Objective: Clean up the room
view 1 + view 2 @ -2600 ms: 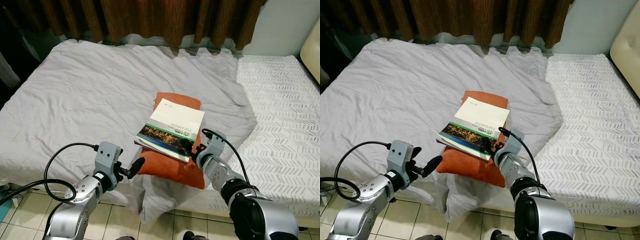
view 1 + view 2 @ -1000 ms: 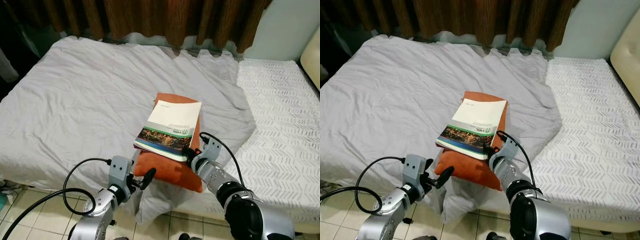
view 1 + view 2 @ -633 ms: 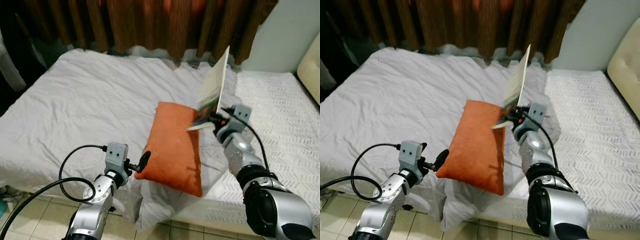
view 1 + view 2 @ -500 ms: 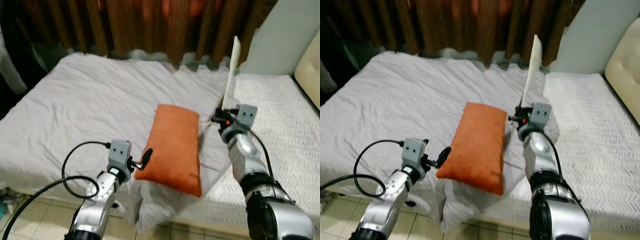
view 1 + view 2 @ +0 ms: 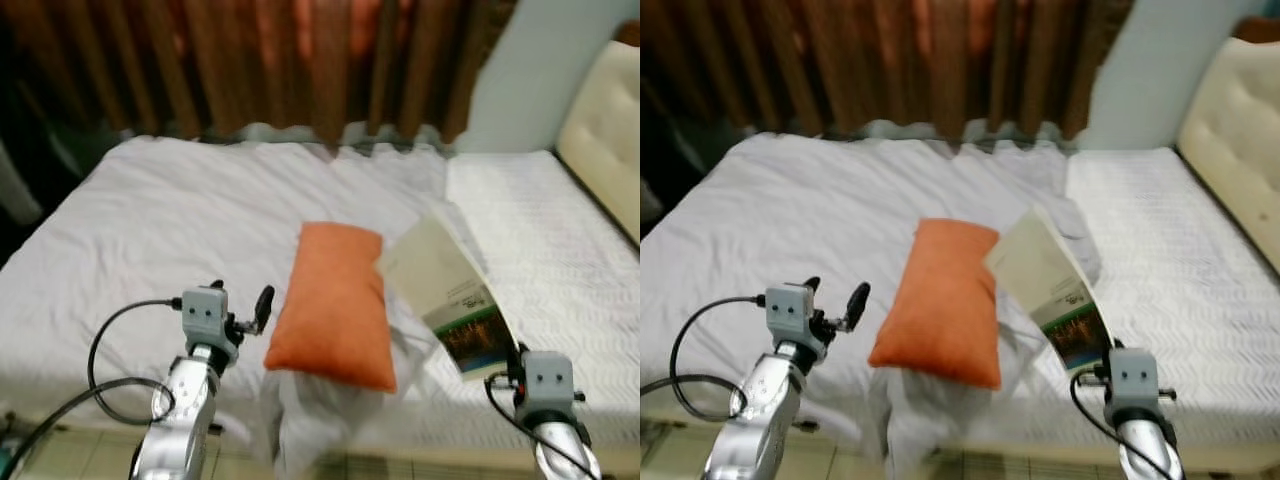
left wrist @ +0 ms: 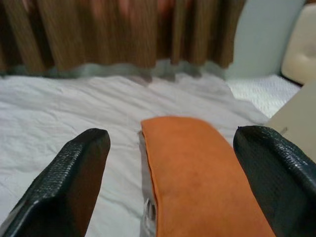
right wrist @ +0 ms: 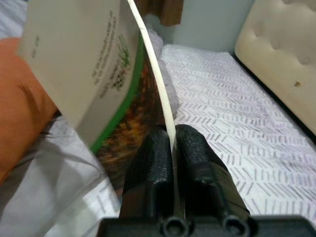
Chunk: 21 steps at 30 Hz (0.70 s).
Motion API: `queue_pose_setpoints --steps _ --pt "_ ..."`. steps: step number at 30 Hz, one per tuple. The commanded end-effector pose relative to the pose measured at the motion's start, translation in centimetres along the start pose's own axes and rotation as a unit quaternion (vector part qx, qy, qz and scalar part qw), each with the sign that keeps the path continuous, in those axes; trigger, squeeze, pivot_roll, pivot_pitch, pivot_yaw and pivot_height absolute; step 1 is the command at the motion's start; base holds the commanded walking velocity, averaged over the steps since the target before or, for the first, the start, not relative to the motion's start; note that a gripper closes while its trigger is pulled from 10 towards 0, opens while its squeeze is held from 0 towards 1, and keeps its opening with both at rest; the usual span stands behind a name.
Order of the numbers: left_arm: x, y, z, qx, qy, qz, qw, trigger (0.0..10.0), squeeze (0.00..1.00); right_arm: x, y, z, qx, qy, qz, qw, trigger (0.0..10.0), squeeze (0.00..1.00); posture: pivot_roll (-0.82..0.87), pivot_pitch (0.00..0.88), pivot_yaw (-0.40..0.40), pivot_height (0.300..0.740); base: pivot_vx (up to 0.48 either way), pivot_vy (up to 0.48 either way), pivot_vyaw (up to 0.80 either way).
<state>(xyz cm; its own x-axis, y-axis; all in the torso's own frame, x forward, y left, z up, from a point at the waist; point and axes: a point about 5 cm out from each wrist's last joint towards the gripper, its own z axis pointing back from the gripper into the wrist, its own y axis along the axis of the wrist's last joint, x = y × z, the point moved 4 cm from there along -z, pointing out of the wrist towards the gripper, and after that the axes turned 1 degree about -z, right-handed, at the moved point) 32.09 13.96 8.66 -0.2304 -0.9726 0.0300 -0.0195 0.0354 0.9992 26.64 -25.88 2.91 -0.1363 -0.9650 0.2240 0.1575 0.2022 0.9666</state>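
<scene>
Lifted off the pillow, the booklet [image 5: 450,300] tilts, pinched in the right hand [image 7: 171,143]; left hand [image 5: 262,303] gapes wide.

Right gripper [image 7: 173,143] pinches the lower edge of a booklet [image 7: 94,74], black fingers [image 7: 148,163] pressed tight either side of it. Booklet tilts up beside an orange pillow [image 7: 19,108]. Patterned white bed sheet [image 7: 237,128] and cream headboard [image 7: 281,54] lie beyond.
</scene>
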Motion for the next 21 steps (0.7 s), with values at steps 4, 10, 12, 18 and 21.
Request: queue_pose_setpoints --steps 4,10,12,18,21 --pt "0.6 -1.7 0.0 -0.033 -0.010 0.014 0.999 10.0 0.00 -1.8 2.7 -1.5 0.041 0.035 -0.014 0.998 0.0 0.00 -0.07 0.000 0.030 0.740 0.000 -0.448 0.00" --pt "0.9 -1.8 -0.5 -0.039 -0.031 0.018 0.999 10.0 0.00 -3.2 3.2 -2.8 0.036 0.055 -0.027 0.997 0.0 0.00 -0.06 0.000 0.038 0.740 0.000 -0.448 0.00" --pt "0.6 -1.9 -0.6 -0.041 -0.032 0.016 0.999 10.0 0.00 -3.5 3.1 -2.8 0.034 0.061 -0.029 0.997 0.0 0.00 -0.06 0.000 0.040 0.740 0.000 -0.446 0.00" --pt "0.1 -2.1 -0.6 -0.047 -0.041 0.001 0.998 10.0 0.00 -4.1 2.8 -2.6 0.027 0.075 -0.035 0.996 0.0 0.00 -0.06 0.000 0.042 0.740 0.000 -0.434 0.00" --pt "-0.3 -2.2 -0.6 -0.048 -0.037 -0.001 0.998 10.0 0.00 -4.3 2.6 -2.5 0.023 0.079 -0.036 0.996 0.0 0.00 -0.06 0.000 0.042 0.740 0.089 -0.409 0.00"
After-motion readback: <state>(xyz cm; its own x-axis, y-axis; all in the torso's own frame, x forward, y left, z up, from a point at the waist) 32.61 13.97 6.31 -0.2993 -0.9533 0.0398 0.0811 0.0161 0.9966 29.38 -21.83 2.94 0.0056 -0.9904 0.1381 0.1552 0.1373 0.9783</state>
